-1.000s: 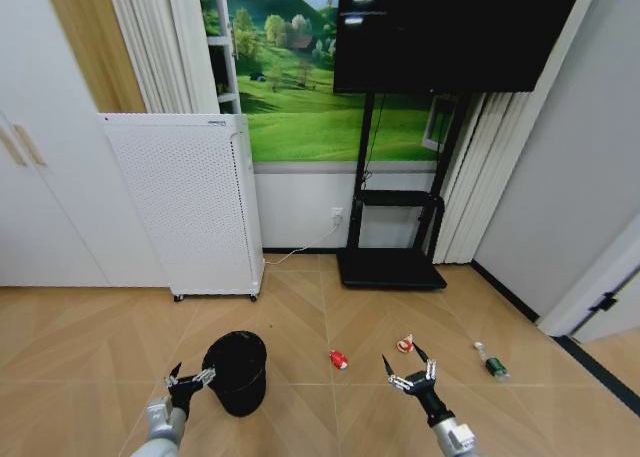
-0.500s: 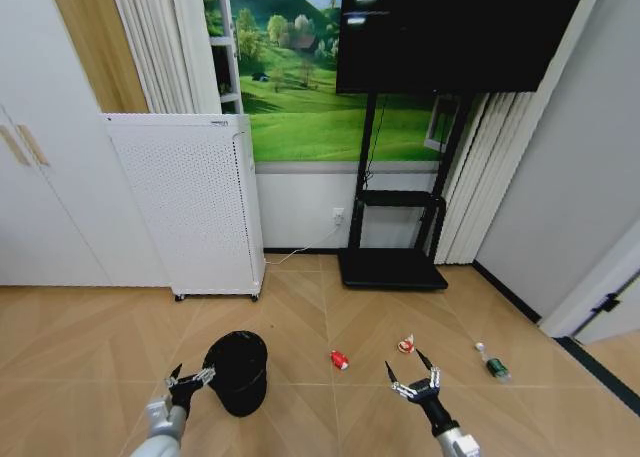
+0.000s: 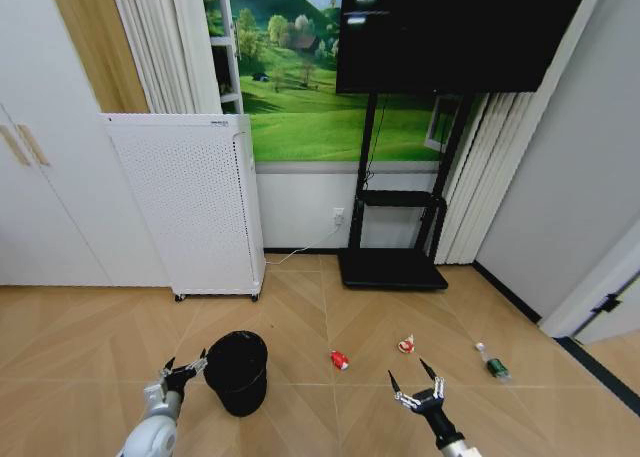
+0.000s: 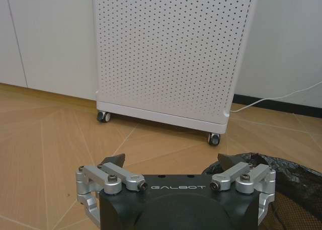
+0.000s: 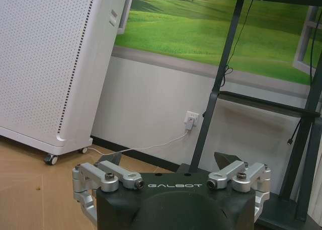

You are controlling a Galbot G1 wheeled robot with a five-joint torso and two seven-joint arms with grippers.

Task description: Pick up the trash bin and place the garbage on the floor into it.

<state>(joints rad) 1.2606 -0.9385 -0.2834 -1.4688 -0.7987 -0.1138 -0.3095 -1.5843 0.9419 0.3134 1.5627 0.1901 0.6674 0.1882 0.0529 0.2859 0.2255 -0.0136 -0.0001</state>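
Left tool moved closer, now open just left of black mesh trash bin on near floor; right tool lowered, open, near of red wrappers, bottle far right; grasp pending

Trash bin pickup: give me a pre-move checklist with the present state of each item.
1. Left gripper beside the trash bin, jaws open: ok.
2. Bin upright on the floor: ok.
3. Bin rim between the jaws: not ok; the rim sits beside the gripper in the left wrist view.
4. Right gripper open, holding nothing: ok.
5. Garbage on the floor: two red-and-white items and a bottle: ok.
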